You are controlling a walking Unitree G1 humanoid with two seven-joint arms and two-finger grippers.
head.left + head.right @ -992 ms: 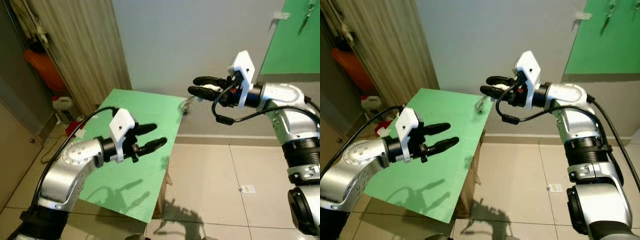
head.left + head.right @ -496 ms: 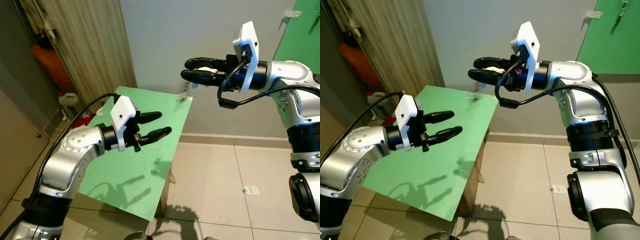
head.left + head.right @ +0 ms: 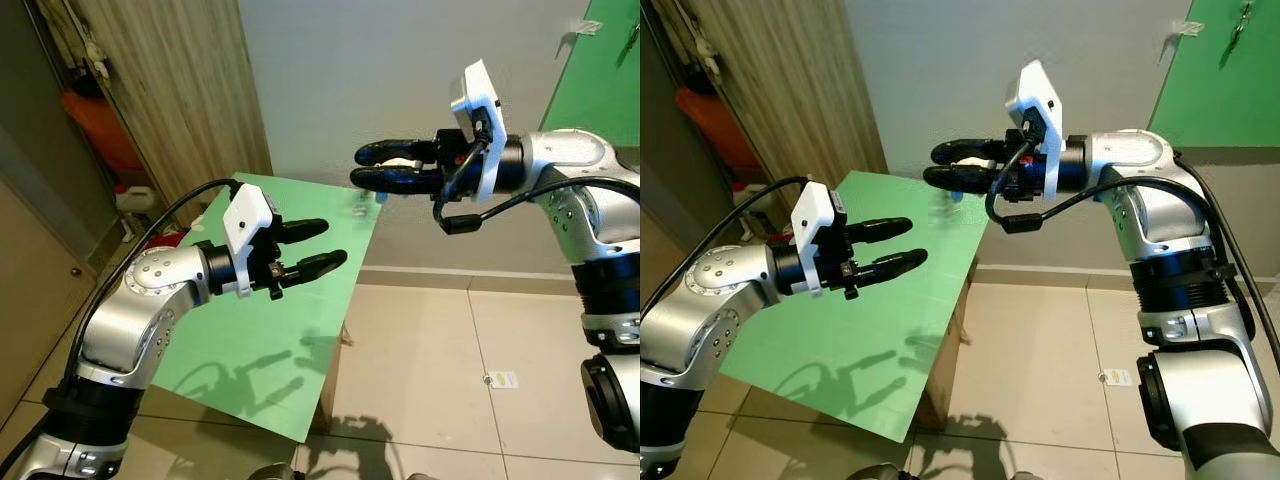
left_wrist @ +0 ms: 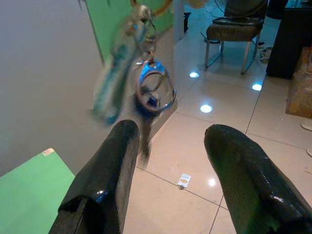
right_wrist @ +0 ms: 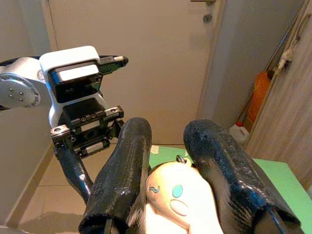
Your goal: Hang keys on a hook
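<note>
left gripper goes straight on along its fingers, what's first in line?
Likely the keys dangling from the right gripper: the left gripper, open, has them straight ahead between its fingers in its wrist view. Depth unclear; it could pass under them.

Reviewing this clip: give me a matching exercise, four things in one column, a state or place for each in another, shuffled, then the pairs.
1. right gripper
2. left gripper
3. keys
4. green table

A. open, holding nothing
B. dangling and motion-blurred
C. beneath the left arm
D. shut on a cream key fob

Pairs: 1-D, 2-A, 3-B, 4-C
</note>
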